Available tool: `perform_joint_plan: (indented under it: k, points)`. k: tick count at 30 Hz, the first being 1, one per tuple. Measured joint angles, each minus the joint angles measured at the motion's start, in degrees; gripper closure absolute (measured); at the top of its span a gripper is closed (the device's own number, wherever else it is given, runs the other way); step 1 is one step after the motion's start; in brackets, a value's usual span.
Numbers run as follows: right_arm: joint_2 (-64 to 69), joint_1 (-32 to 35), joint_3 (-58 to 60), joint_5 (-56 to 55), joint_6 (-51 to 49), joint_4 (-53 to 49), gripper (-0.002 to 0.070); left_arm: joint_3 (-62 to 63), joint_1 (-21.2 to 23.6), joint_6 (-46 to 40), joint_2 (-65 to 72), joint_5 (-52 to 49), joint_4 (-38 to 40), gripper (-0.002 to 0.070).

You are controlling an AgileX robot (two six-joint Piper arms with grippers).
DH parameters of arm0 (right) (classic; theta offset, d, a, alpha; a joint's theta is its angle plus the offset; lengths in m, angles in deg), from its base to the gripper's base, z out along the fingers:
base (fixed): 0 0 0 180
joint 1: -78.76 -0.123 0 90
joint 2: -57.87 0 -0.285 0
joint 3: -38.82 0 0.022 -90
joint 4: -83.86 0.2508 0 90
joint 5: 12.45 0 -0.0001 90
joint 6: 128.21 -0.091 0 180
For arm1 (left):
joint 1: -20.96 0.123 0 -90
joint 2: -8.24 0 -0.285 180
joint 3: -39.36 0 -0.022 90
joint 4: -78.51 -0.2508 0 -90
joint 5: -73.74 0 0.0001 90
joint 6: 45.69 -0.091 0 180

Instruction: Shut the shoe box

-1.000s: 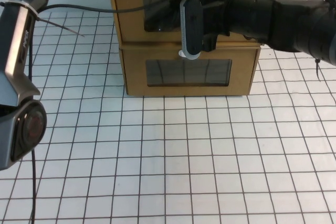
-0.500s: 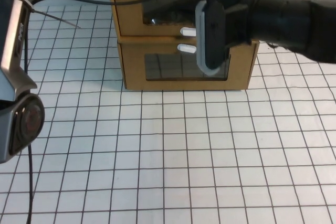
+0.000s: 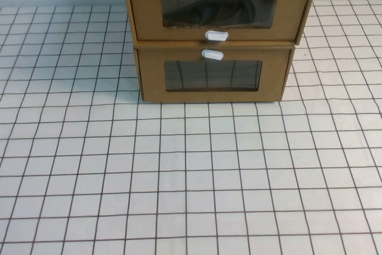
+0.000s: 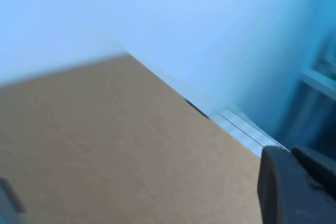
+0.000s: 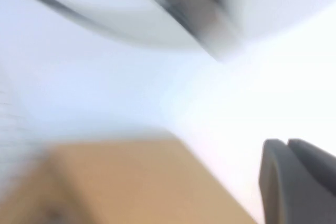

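The shoe box [image 3: 218, 4] sits atop a second box [image 3: 213, 74] at the tabletop's [image 3: 191, 177] far edge. Left pincer [image 4: 294, 184] and right pincer [image 5: 296, 177] hover above it; finger state indeterminable. Risk: a descending arm could shift the stack.

left gripper [image 4: 294, 184] cropped, right gripper [image 5: 296, 174] cropped, both wrist views blurred
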Motion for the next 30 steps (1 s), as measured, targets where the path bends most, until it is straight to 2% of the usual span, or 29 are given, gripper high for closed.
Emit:
perform_joint_plan:
  k: [3,8,10,12,17,20,22,26,28,30]
  points:
    - [-1.5,0.0,-2.1,-20.0,0.6,1.1,0.0691,0.2,0.0,2.2,-4.8,-0.2,-6.2,0.0677]
    - [-1.6,0.0,-2.6,-56.7,11.5,1.9,0.0691,0.2,0.0,3.7,-10.3,-0.5,-9.1,0.0677]
    - [-2.2,0.0,-1.7,-65.7,12.9,1.9,0.0691,0.2,-0.2,3.8,-11.8,-0.7,-9.9,0.0677]
    - [-4.3,-0.2,0.7,-69.5,13.5,1.9,0.0691,0.2,-0.9,4.0,-13.4,-0.8,-10.9,0.0677]
    - [-15.7,-5.3,10.9,-71.0,12.8,1.9,0.0691,-5.6,-4.0,4.0,-18.6,-0.8,-15.0,0.0677]
    - [-25.9,-8.8,17.2,-67.6,9.3,1.9,0.0691,-13.2,-6.8,4.0,-22.6,-0.8,-16.9,0.0678]
    - [-34.2,-10.4,20.0,-61.1,7.4,1.9,0.0691,-18.4,-9.0,4.0,-25.3,-0.8,-17.2,0.0677]
    - [-47.8,-12.2,21.4,-38.9,2.0,1.9,0.0691,-29.9,-13.4,4.0,-31.5,-0.9,-18.9,0.0677]
    - [-51.4,-12.7,21.1,-28.8,-0.8,1.9,0.0691,-35.8,-15.9,4.2,-34.7,-0.9,-21.6,0.0677]
    - [-52.7,-12.7,20.2,-23.9,-3.1,1.9,0.0691,-41.6,-19.3,5.3,-38.1,-0.9,-26.0,0.0677]
